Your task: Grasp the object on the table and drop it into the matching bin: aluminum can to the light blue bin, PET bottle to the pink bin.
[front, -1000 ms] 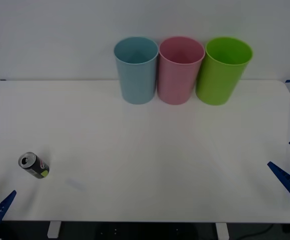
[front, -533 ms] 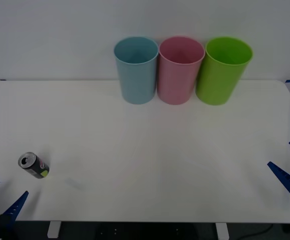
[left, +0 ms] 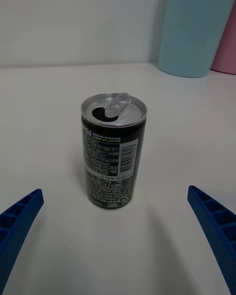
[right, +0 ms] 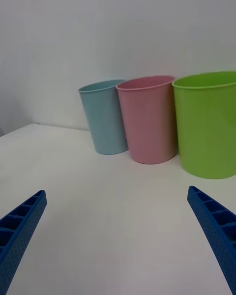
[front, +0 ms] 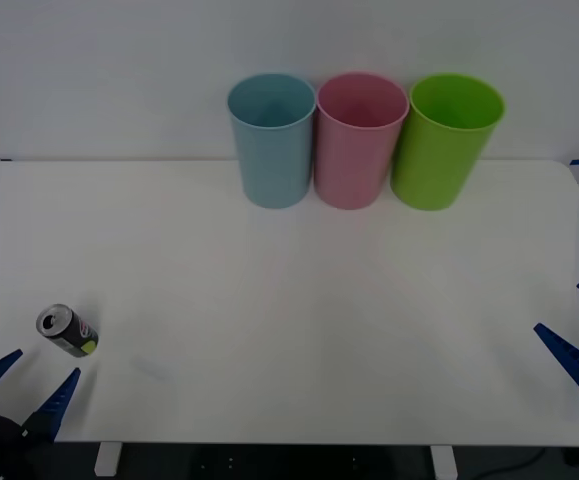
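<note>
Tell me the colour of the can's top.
Silver, with the tab opened; the aluminum can shows best in the left wrist view.

There's the aluminum can [front: 67, 331], small and black with a silver top, standing upright near the table's [front: 289, 330] front left corner. Its tab is lifted and the mouth is open, white print running down the side, a yellow-green patch low on the body. The wide white table is smooth and matte. Over at the far edge, the light blue bin [front: 271, 139] stands upright, tall and tapering downward, round rim open, and right beside it on its right, the pink bin [front: 360, 139], same shape, well apart from the can.
</note>
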